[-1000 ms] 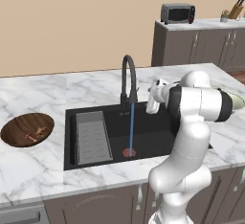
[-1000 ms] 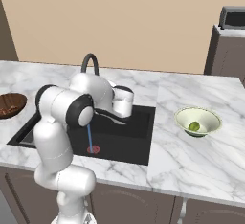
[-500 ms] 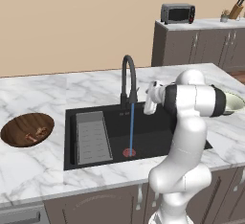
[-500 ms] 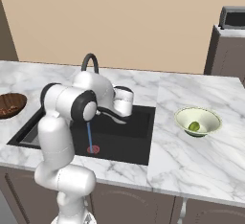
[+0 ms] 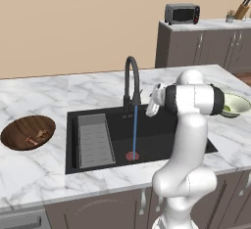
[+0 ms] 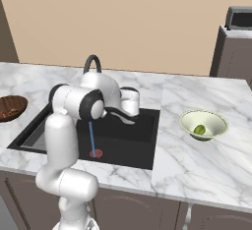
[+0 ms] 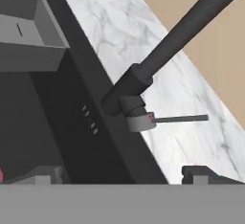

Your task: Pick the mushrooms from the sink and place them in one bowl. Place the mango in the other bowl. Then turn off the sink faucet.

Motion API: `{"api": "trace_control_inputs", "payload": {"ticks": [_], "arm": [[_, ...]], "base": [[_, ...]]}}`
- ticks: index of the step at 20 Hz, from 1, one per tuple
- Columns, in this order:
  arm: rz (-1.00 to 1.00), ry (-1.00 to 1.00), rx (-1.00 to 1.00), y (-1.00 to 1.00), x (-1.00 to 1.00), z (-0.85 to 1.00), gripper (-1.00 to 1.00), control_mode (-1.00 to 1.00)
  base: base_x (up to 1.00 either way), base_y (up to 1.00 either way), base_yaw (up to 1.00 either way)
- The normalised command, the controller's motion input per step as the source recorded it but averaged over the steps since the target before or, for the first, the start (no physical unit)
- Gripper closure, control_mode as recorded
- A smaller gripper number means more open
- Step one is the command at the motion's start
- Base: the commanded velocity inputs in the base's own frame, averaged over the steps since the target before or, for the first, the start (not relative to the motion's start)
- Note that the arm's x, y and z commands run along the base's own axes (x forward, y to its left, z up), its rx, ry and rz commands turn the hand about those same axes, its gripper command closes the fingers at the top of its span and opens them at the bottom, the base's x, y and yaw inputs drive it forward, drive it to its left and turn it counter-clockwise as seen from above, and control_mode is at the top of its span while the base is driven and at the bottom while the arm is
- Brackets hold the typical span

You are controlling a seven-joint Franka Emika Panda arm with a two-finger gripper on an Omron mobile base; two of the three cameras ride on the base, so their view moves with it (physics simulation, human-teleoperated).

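The white arm rises at the lower right of the left base view, smooth and rounded with dark joints, and bends toward the middle of the frame. Its gripper sits just right of the faucet, above the sink's back edge; in the hand view the two dark fingertips stand wide apart at the bottom corners, holding nothing and touching nothing.

Between them, higher in that view, the faucet's slim matte black stem slants to the upper right from a grey collar, and a thin straight lever sticks out sideways over the veined marble counter.

The sink is a rectangular matte black basin in the centre of the left base view, with a grey ribbed tray at its left end. A thin blue stream of water falls straight onto the small red drain.

At the left edge, the shallow dark wooden bowl shows its grain and holds the small brown mushrooms. In the right base view, at centre right, the glossy pale bowl holds the yellow-green mango.
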Motion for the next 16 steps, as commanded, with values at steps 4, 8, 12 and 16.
{"api": "trace_control_inputs", "payload": {"ticks": [4,8,12,16], "arm": [[0.37,0.16,0.32,-0.78,0.48,0.00,-1.00,-1.00],[0.39,0.14,0.33,-0.72,0.51,0.08,-1.00,-1.00],[0.42,0.13,0.31,-0.68,0.52,0.07,-1.00,-1.00],[0.41,0.15,0.29,-0.70,0.48,0.01,-1.00,-1.00]], "base": [[0.00,0.00,0.00],[0.00,0.00,0.00],[0.00,0.00,0.00],[0.00,0.00,0.00]]}}
